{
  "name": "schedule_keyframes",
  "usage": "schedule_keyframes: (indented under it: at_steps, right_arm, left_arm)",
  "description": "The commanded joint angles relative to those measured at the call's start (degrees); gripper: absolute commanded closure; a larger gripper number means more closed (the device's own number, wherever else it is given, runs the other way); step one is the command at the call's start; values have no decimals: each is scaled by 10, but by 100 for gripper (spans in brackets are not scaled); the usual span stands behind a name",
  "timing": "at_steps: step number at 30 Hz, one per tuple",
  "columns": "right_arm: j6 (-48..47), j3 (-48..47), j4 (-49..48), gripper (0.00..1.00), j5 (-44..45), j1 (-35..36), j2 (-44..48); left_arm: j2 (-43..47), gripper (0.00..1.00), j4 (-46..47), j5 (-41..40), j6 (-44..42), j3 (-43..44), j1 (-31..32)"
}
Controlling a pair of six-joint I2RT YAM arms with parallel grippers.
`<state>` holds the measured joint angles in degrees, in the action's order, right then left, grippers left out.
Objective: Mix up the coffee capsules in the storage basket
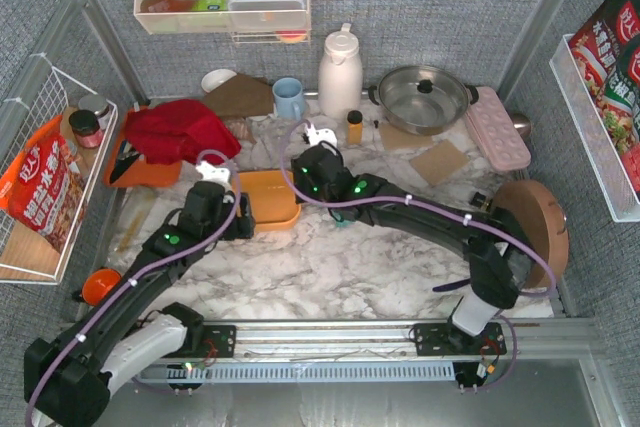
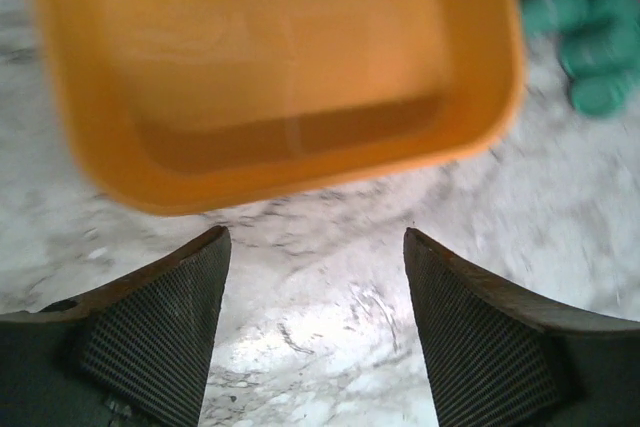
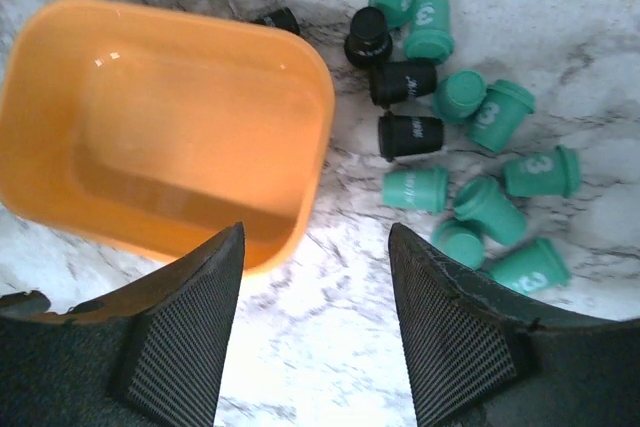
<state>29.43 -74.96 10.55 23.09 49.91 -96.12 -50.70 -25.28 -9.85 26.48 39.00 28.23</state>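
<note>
The orange storage basket point(image 1: 270, 199) sits empty on the marble table; it also shows in the left wrist view point(image 2: 280, 77) and the right wrist view point(image 3: 160, 127). Several coffee capsules, teal-green point(image 3: 480, 197) and a few black point(image 3: 405, 82), lie loose on the marble to the right of the basket; a few teal ones show blurred in the left wrist view point(image 2: 590, 37). My left gripper point(image 2: 315, 247) is open and empty just in front of the basket. My right gripper point(image 3: 315, 237) is open and empty above the marble between basket and capsules.
An orange board point(image 1: 150, 162) under a red cloth point(image 1: 180, 127) lies left of the basket. A blue mug point(image 1: 289, 97), white jug point(image 1: 340, 72), amber bottle point(image 1: 354, 127), steel pot point(image 1: 422, 97) and pink tray point(image 1: 497, 127) stand behind. A round wooden board point(image 1: 535, 227) leans at right.
</note>
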Motion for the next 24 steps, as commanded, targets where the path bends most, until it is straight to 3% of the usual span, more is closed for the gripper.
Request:
schedule_keyframes:
  at_steps: [1,5,12,17,24]
  right_arm:
    - [-100,21,41,35,-5,-2,35]
    - [-133,52,56,32,4,-7,79]
    - [-150,116,47,31,-6,-16,166]
    - [-150,150,39,31,-16,-22,213]
    - [-153,183,36,31,-27,-28,263]
  left_arm:
    - [-11,23,91,156,-146,-19,24]
    - [-30,22,140,270,-284,-23,29]
    - [-84,8,66,353,-595,-11,29]
    - [-149,9,37,336,-658,21,27]
    - [-259,27,29,327,-710,68,20]
